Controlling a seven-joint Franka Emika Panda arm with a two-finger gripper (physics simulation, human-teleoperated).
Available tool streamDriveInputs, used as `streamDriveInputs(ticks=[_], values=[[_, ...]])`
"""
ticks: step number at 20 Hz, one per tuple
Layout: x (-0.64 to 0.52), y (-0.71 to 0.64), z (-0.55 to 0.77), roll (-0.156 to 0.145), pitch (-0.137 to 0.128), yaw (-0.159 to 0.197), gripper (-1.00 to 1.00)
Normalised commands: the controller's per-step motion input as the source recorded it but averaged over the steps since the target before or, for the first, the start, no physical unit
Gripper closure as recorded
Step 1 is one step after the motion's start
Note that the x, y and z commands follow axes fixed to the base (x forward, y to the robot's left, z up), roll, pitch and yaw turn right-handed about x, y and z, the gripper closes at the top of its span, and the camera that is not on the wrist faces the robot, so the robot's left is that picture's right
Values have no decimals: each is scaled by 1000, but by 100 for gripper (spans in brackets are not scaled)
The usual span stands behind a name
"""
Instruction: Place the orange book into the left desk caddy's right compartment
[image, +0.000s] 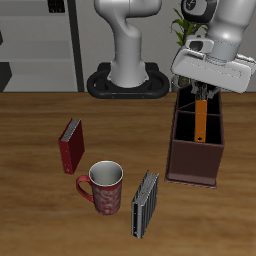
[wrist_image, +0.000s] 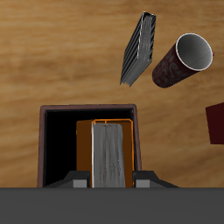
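The orange book (image: 202, 118) hangs upright between my fingers, its lower end down inside the walls of the left desk caddy (image: 190, 160), a dark maroon-brown box. My gripper (image: 203, 96) is shut on the book's upper end, right above the caddy. In the wrist view the book (wrist_image: 111, 153) shows its pale page edge and orange covers. It stands in one of the divided sections, within the caddy's rim (wrist_image: 87, 108). My gripper (wrist_image: 111, 182) holds it from both sides.
A red patterned mug (image: 103, 187) and a grey-black striped book (image: 146, 204) stand near the table's front edge beside the caddy. A dark red book (image: 71, 145) stands farther off. In the wrist view the striped book (wrist_image: 138, 49) and mug (wrist_image: 181, 59) lie beyond the caddy's wall.
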Motion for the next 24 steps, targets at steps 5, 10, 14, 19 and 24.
streamDriveInputs(ticks=[5, 10, 14, 19, 24], values=[[52, 194, -355, 41, 23, 22, 100], [97, 112, -390, 21, 44, 10, 100], [84, 76, -366, 10, 45, 15, 100], [131, 33, -427, -7, 52, 28, 100], [95, -1, -355, -4, 54, 28, 100]])
